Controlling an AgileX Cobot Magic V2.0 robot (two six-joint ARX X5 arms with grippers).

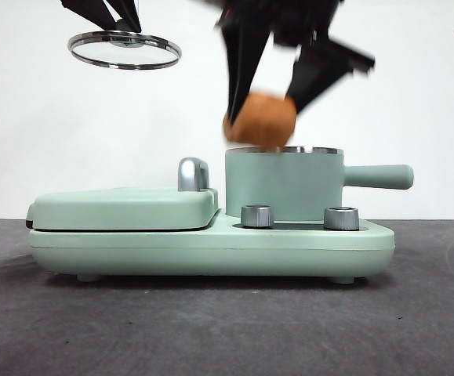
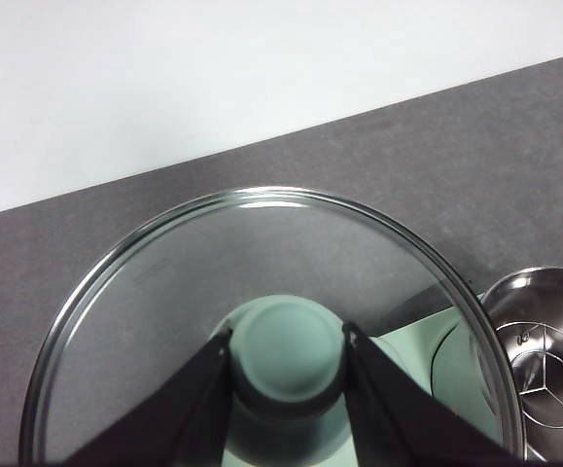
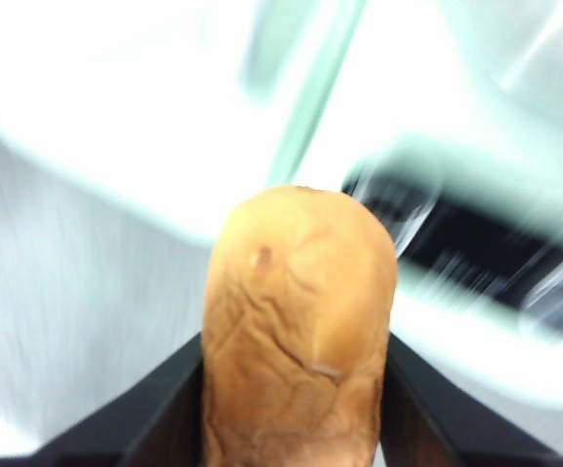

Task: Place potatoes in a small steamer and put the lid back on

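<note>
One potato, one pot, one lid, two grippers.

The right gripper (image 1: 267,117) pinches the single potato (image 1: 263,119) between its two jaws, just above the steel rim of the green pot (image 1: 283,184). The left gripper (image 1: 115,22) clamps the knob (image 2: 289,347) of the glass lid (image 1: 125,50), high in the air, well apart from the pot. Two silver dials (image 1: 257,216) stand on the base.

no readable text, labels or numbers anywhere
</note>
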